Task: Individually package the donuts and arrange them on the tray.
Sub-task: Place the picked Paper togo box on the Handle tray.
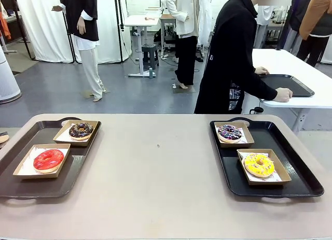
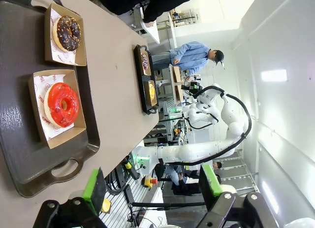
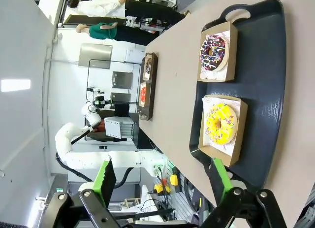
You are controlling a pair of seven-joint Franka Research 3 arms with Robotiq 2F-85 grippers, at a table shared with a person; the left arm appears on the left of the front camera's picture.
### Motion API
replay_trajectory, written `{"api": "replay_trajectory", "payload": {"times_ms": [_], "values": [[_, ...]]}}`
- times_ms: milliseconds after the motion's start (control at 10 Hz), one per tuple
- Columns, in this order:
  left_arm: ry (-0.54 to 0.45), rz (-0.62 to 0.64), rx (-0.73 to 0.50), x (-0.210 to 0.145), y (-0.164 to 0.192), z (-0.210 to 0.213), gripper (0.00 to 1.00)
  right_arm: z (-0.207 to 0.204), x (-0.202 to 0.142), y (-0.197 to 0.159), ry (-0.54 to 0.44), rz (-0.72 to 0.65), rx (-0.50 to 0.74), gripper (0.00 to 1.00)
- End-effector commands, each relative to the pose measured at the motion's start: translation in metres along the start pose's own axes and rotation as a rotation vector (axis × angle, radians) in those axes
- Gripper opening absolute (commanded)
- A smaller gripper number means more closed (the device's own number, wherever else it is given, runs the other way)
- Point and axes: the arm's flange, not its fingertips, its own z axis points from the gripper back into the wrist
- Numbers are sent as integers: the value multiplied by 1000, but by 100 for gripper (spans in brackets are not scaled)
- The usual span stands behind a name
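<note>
Bench (image 1: 166,167) carries two black trays. Left tray (image 1: 21,185): chocolate donut (image 1: 81,129) w/ sprinkles in an open card box at the far end, red donut (image 1: 48,159) in a second card box nearer the robot's side. Right tray (image 1: 298,172): purple donut (image 1: 229,131) w/ white sprinkles in a box at the far end, yellow donut (image 1: 259,165) in a box nearer the robot. Each donut sits on printed paper inside its box; boxes on each tray stand apart, not touching. Left claw (image 2: 152,186) is open, jaws spread wide, nothing between the green pads; it hangs off the bench's near edge, w/ red donut (image 2: 62,104) nearest ahead and chocolate donut (image 2: 68,33) beyond. Right claw (image 3: 162,176) likewise open and empty, off the bench edge; yellow donut (image 3: 222,124) lies closest to it, purple donut (image 3: 213,52) farther along the same tray. No contact btwn either claw and any box. A person in dark clothes stands past the far side, hands on a tray at another table.
</note>
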Motion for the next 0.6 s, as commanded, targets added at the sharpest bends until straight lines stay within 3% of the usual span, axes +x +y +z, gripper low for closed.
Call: {"api": "replay_trajectory", "payload": {"times_ms": [0,500], "values": [[-2,-5,-6,-1,-2,2,100,-1,1,2,14,0,14,100],[-2,-5,-6,-1,-2,2,100,-1,1,2,14,0,14,100]]}}
